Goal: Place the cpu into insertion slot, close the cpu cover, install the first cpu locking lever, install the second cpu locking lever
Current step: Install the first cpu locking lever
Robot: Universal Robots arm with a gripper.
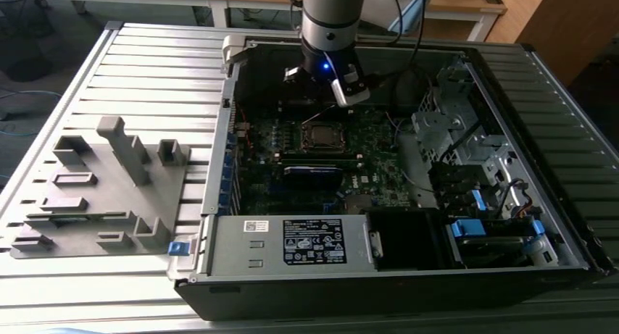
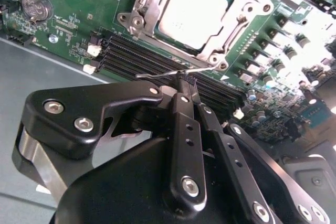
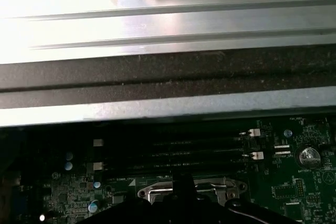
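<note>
- In the exterior view your arm reached down into the open computer case (image 1: 406, 225), with the pincer (image 1: 350, 93) hanging just past the 12 o'clock edge of the insertion slot (image 1: 322, 135) on the green motherboard (image 1: 377, 167).
- In the second wrist view the cpu (image 2: 193, 11) sat flat in the insertion slot (image 2: 202, 52), its dull silver face up.
- The cpu cover (image 2: 239, 22) lay closed over it, the metal frame ringing the chip on all sides with the chip showing through the window.
- You had the pincer (image 2: 186, 81) closed, its black fingers (image 2: 185, 111) drawn together at the tips, where a thin wire locking lever (image 2: 173, 73) crossed them; I cannot tell whether the tips truly clamped the wire or only touched it.
- That lever slanted away from the slot's corner nearest the pincer, above the black memory slots (image 2: 136, 59).
- A coin cell battery (image 2: 35, 6) sat on the board, well apart from the slot.
- In the exterior view a grey fixture block (image 1: 101, 196) lay on the ribbed tabletop (image 1: 145, 66) at 9 o'clock from the case.
</note>
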